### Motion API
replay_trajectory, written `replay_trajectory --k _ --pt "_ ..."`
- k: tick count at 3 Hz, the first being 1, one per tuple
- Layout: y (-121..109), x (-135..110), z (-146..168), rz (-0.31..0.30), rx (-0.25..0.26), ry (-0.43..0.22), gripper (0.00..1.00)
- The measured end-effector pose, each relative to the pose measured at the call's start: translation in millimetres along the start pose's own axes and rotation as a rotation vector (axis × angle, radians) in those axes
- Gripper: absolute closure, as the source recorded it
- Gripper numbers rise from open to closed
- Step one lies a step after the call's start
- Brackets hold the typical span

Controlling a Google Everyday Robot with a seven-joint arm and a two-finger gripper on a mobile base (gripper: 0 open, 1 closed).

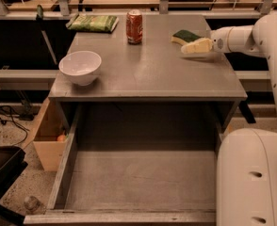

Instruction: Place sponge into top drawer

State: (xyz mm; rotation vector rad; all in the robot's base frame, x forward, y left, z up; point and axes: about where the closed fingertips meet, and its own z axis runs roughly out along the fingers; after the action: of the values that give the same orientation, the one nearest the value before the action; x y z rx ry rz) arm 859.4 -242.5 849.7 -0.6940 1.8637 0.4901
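Note:
The sponge, pale yellow with a dark green top, lies on the grey cabinet top at the far right. My gripper reaches in from the right on a white arm. It sits just in front of the sponge and right beside it, low over the cabinet top. I cannot see whether it touches the sponge. The top drawer is pulled wide open below the cabinet top, and its flat grey bottom is bare.
A white bowl stands at the front left of the cabinet top. A red can and a green patterned packet are at the back. A light-wood box sits left of the drawer. A thick white part of my arm is at the right.

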Motion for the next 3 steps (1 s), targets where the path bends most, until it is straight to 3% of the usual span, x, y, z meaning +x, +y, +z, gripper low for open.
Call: replay_trajectory --k 1,3 --pt "5.8 2.3 10.7 -0.014 -0.024 0.016 0.17" --pt "9.7 6.3 22.0 -0.029 -0.034 0.036 0.64"
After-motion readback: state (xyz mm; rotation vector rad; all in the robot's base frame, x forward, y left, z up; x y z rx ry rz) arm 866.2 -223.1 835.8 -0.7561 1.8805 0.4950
